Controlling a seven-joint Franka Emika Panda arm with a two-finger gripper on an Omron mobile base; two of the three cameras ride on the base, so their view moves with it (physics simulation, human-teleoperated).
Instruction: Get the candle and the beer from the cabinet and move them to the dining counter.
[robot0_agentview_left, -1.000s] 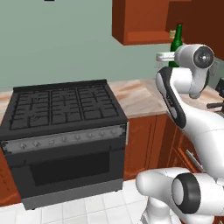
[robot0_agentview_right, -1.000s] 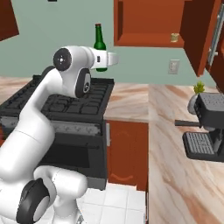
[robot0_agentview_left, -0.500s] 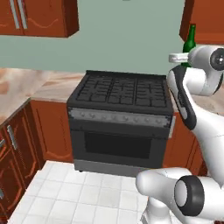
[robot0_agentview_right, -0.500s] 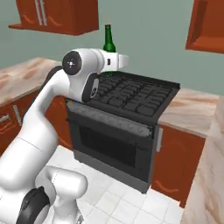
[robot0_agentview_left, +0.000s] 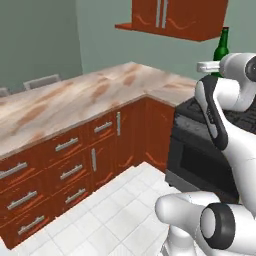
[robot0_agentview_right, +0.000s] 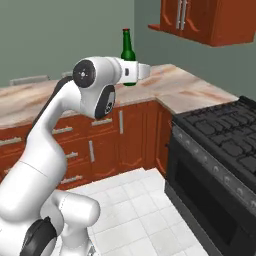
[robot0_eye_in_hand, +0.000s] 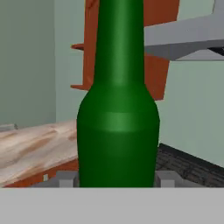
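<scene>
The beer (robot0_agentview_right: 128, 44), a dark-green bottle with a reddish cap, stands upright in my gripper (robot0_agentview_right: 129, 79), which is shut on its lower body. From the left base view the beer (robot0_agentview_left: 221, 47) rises above the gripper (robot0_agentview_left: 214, 68) at the upper right, in front of the wall. In the hand view the beer (robot0_eye_in_hand: 118, 113) is very close, its body between my fingertips (robot0_eye_in_hand: 65, 178). The dining counter (robot0_agentview_left: 60, 102), a beige marble-veined slab on red-brown drawers, runs along the left, and the dining counter (robot0_agentview_right: 30, 97) lies behind my arm. The candle is out of view.
A black gas stove (robot0_agentview_right: 220, 150) stands to the right of the counter's corner; the stove (robot0_agentview_left: 192, 145) sits behind my arm. A shut red-brown wall cabinet (robot0_agentview_left: 175, 17) (robot0_agentview_right: 202, 20) hangs above. Grey stool backs (robot0_agentview_left: 42, 80) rise beyond the counter. White tiled floor (robot0_agentview_left: 115, 210) lies in front.
The whole picture has swung: the stove has slid from the centre to the right and the long counter has come in on the left, so the base has turned. The bottle stays in the gripper.
</scene>
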